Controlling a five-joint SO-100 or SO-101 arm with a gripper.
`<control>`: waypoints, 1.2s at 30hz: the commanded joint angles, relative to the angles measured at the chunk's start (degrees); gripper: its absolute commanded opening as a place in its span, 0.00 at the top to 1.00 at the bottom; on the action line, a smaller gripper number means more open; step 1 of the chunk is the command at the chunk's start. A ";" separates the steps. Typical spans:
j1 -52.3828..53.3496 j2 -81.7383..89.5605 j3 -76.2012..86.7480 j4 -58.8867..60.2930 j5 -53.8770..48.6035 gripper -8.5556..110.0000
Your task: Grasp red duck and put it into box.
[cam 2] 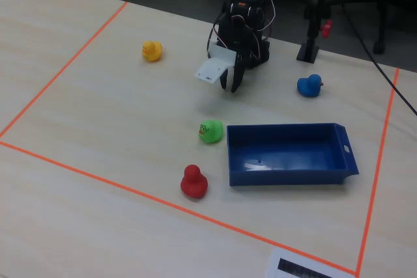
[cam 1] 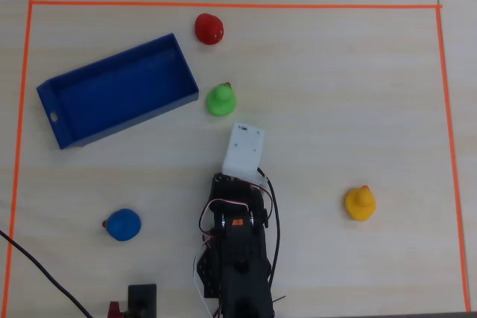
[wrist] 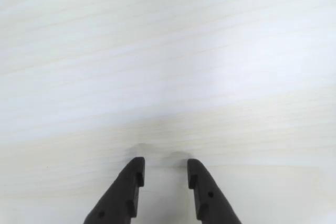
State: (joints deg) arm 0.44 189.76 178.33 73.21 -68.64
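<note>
Red glossy rubber duck point(cam 1: 209, 28) is untouched, so the step in hand is the reach. It sits upright on the pale wood-grain table point(cam 1: 335, 94), near the far orange tape line point(cam 1: 298, 7), just off the far corner of the shallow blue rectangular plastic box point(cam 1: 74, 141) but apart from it. The black two-finger gripper point(wrist: 164, 174) hangs low over bare table close to the arm base, jaws partly apart with nothing between them; wrist view shows only tabletop ahead, no duck. In the overhead view the white wrist block hides the fingertips. My read on doing this well: the small green rubber duck point(cam 1: 221, 100) lies between arm and target, so go over or around it on the open side away from the box rather than sweep through. Open the jaws wider before descent; the current gap looks tight for the body. Come down centred on the rounded body, not the small head, and close low, since the glossy curved surface will likely squirt out of a high pinch. Reach is near full extension, so expect a shallow approach angle. Then lift clear of the low box wall before carrying across; the box is empty point(cam 2: 287, 154), so any spot inside works. Looks: in the fixed view the red duck point(cam 2: 193, 182) is uniformly red, round body with a smaller head on top, similar in size to the green duck, the yellow duck point(cam 1: 360, 203) and the blue duck point(cam 1: 122, 224), which are well apart from it.
</note>
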 commanded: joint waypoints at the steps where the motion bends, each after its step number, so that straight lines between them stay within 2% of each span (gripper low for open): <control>1: 0.26 0.00 -0.09 1.41 0.53 0.85; 17: -0.53 0.00 -0.09 1.41 0.09 0.84; 19: -0.53 0.00 -0.09 1.41 0.09 0.86; 21: -0.53 0.00 -0.09 1.41 -0.09 0.92; 23: -0.35 0.00 -0.09 1.32 -1.58 0.92; 28: 5.10 -4.31 -6.50 -4.31 -3.34 0.79; 32: 5.89 -24.17 -25.49 -5.45 -6.33 0.64; 36: 6.50 -44.03 -45.09 -6.94 -6.50 0.59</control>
State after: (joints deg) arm 5.89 164.88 144.76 68.29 -74.79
